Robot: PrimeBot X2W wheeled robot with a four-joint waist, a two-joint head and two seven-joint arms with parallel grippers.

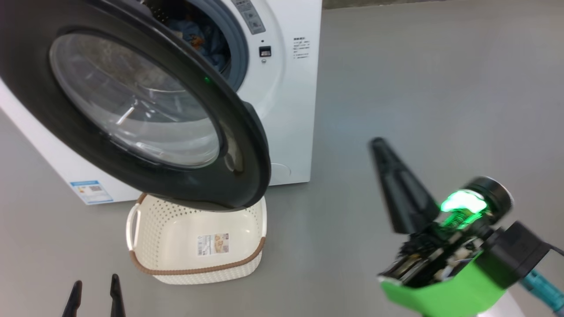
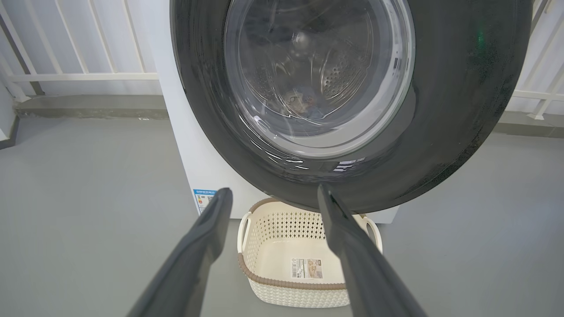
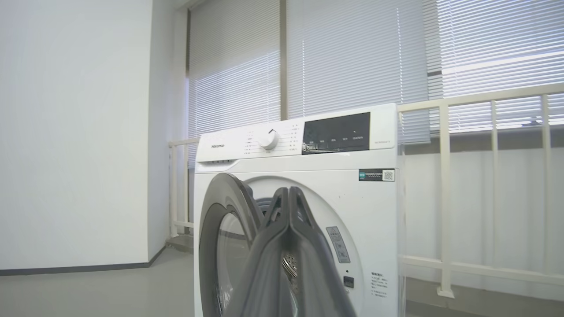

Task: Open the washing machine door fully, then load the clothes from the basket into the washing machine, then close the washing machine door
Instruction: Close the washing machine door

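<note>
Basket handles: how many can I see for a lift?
2. In the left wrist view, one handle sits at the basket's left end, the other handle at its right end. None looks hidden.

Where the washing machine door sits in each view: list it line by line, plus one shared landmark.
Head view: the washing machine door, upper left, open.
Left wrist view: door, top centre, above the basket.
Right wrist view: door, lower left of centre.
Shared landmark: the white washing machine.

Washing machine door (image 1: 132,110): cut off by the head view's top and left edges; covers the far rim of the basket (image 1: 176,220) and part of the clothes (image 1: 207,39). Label sticker (image 1: 213,244) on basket base: print too small to read.
</note>
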